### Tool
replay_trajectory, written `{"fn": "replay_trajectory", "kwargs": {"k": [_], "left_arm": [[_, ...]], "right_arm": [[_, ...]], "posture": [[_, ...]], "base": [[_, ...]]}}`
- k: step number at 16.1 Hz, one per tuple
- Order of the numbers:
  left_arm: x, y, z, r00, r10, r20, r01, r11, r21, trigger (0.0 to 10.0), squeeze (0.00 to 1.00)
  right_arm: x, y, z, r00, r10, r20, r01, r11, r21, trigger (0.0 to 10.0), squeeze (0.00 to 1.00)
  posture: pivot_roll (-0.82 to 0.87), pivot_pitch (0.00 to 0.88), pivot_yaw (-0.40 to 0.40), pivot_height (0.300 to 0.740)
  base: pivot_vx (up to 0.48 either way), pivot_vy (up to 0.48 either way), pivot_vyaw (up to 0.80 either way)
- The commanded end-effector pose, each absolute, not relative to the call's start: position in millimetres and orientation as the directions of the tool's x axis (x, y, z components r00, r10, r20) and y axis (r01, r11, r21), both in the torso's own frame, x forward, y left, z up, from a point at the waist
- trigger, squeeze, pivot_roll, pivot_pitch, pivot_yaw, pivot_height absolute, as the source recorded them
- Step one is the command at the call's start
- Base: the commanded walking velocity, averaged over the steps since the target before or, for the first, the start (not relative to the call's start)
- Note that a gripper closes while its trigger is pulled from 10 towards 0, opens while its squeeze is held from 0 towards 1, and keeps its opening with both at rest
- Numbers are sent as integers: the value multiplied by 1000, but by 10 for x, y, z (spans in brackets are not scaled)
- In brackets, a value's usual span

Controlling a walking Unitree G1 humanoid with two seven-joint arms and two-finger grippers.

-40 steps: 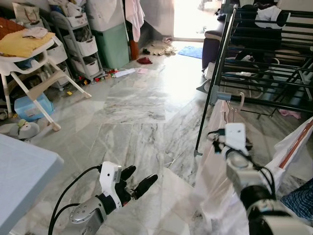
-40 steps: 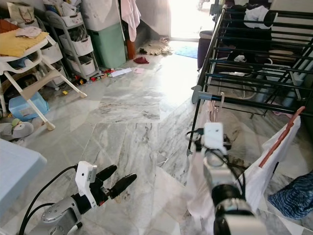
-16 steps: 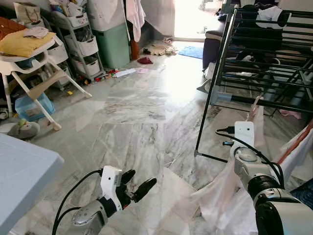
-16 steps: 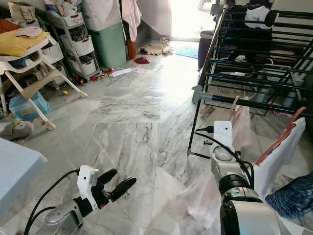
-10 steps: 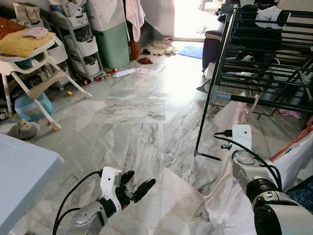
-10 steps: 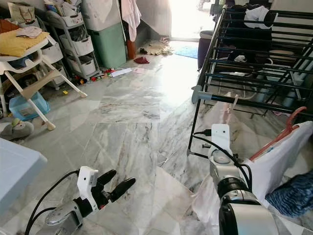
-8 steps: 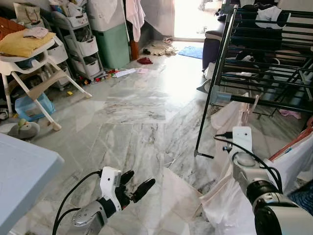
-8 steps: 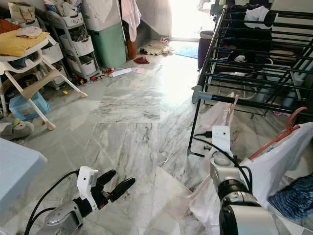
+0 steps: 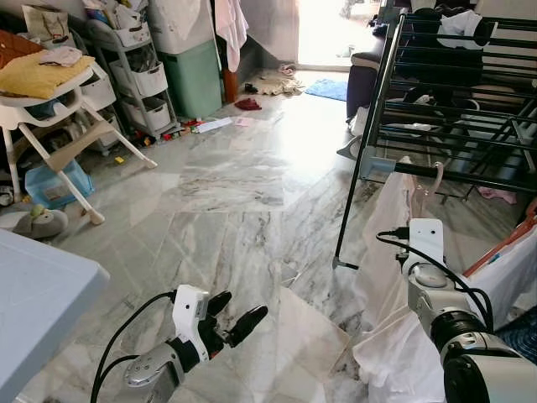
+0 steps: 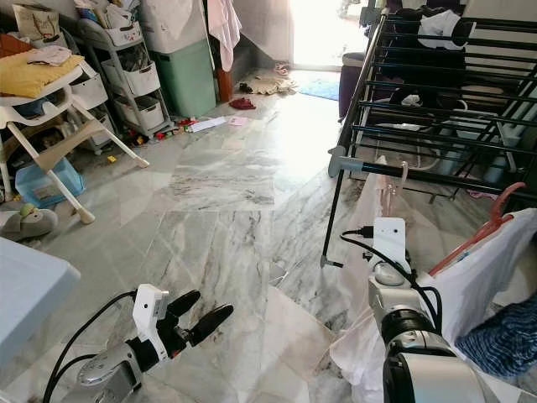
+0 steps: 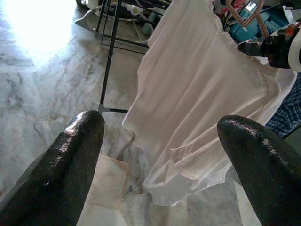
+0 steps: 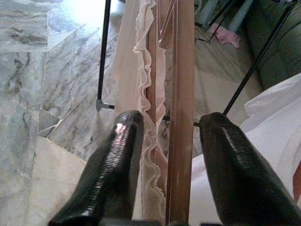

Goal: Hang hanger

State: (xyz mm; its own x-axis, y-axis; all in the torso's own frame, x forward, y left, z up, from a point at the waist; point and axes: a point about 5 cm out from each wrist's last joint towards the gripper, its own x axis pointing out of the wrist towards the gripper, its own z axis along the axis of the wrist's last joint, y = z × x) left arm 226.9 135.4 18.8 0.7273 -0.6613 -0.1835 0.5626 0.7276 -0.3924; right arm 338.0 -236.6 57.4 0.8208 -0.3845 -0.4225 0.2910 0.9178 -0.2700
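Drying rack (image 9: 436, 126) stands ahead right. Pale garment (image 9: 394, 252) droops from the hanger (image 12: 181, 108), hook over the rack's front rail. Right hand (image 12: 171, 155) is open around the hanger's bar. Left hand (image 9: 231, 315) spread, idle, low. Judged step: hanger hung and let go; next, draw the right hand away.

Open marble floor (image 9: 235, 201) lies left; the drying rack (image 9: 453, 92) and hanging garment (image 9: 386, 252) crowd right.

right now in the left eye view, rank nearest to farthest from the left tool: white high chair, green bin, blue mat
From the left tool:
1. White high chair, far left, nearest.
2. Green bin, by the back wall.
3. Blue mat, at the bright doorway, farthest.
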Motion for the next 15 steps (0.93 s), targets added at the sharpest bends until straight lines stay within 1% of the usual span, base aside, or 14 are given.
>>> {"fn": "replay_trajectory", "kwargs": {"k": [1,10,15], "left_arm": [[2269,1383,179,723,-661,-201,563,732,-382,10000,0],[2241,1353,202,720,-666,-193,568,726,-388,10000,0],[2256,1322,216,721,-666,-191,568,726,-387,10000,0]], "right_arm": [[3420,-2387,639,829,-382,-409,295,919,-260,0,0],[3428,-2409,658,832,-381,-402,283,916,-282,0,0],[3475,-2363,737,858,-380,-346,296,915,-273,0,0]], "posture": [[-58,0,65,740],[-55,0,59,740],[-60,0,60,740]], "base": [[0,0,0],[0,0,0],[0,0,0]]}}
